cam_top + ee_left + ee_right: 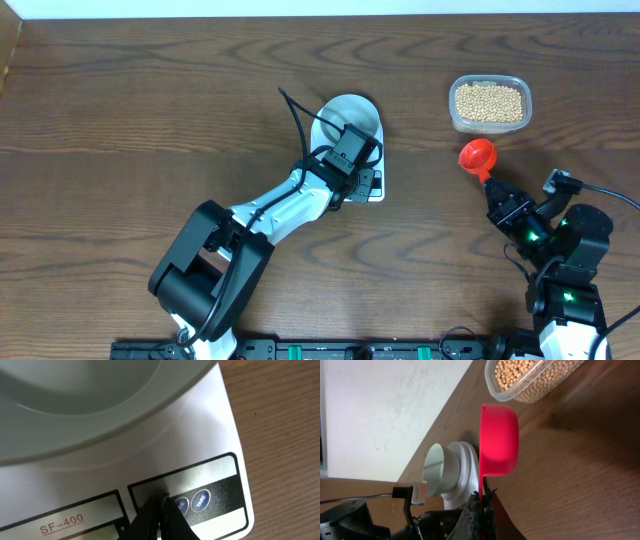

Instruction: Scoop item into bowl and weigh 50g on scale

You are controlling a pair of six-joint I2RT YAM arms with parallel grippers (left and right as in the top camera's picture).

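Observation:
The white scale (376, 190) stands mid-table with the pale bowl (352, 113) on it. In the left wrist view the bowl (75, 405) looks empty. My left gripper (358, 178) is shut, and its tips (161, 499) touch the scale's (200, 440) control panel just left of the two round buttons. My right gripper (493, 186) is shut on the handle of a red scoop (477, 156), which is empty and held level above the table. The beans (489, 102) fill a clear tub beyond the scoop and show again in the right wrist view (520, 375).
The clear plastic tub (455, 120) sits at the back right, just beyond the scoop. The right wrist view shows the bowl (440, 475) on the scale, and the left arm (350, 520) beyond it. The table is dark wood with a white wall behind.

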